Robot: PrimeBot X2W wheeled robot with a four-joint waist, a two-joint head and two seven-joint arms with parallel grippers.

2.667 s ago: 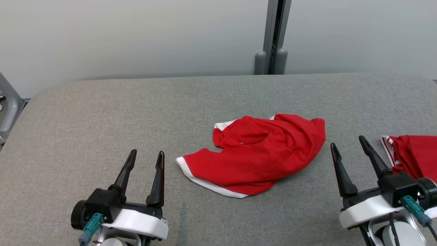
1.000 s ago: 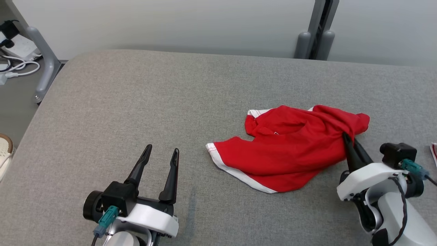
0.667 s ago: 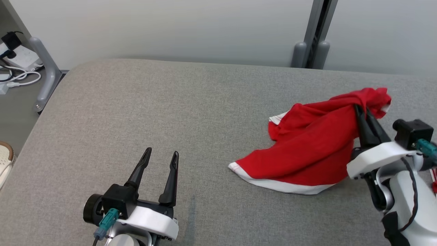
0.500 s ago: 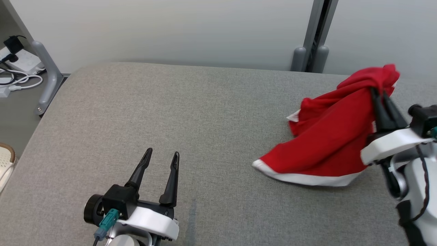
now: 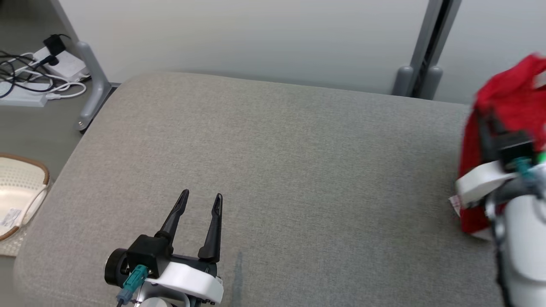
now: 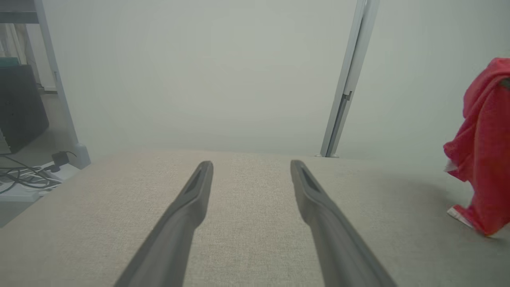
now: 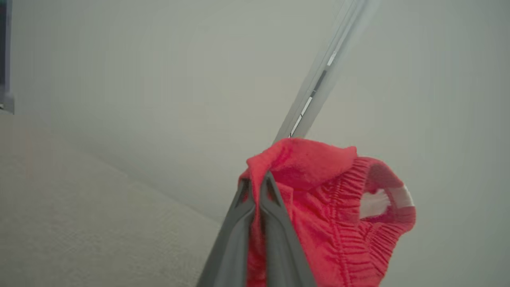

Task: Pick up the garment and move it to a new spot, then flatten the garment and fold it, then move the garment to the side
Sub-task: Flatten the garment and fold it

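Red garment (image 7: 330, 215) hangs bunched from the right gripper (image 7: 256, 183), whose fingers are pinched on a fold of it, above the right end of the grey padded table (image 5: 298, 149). The right wrist view shows its gathered elastic band and a white strip. The left wrist view shows its white-edged lower end near the tabletop. The left gripper (image 5: 200, 198) hovers near left, fingers spread, holding nothing.

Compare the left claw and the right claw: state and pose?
The left claw stands open with nothing between its fingers; the right claw is shut on the red garment. The left claw sits low over the grey table; the right claw is raised, the garment hanging from it. Both have two long dark fingers.
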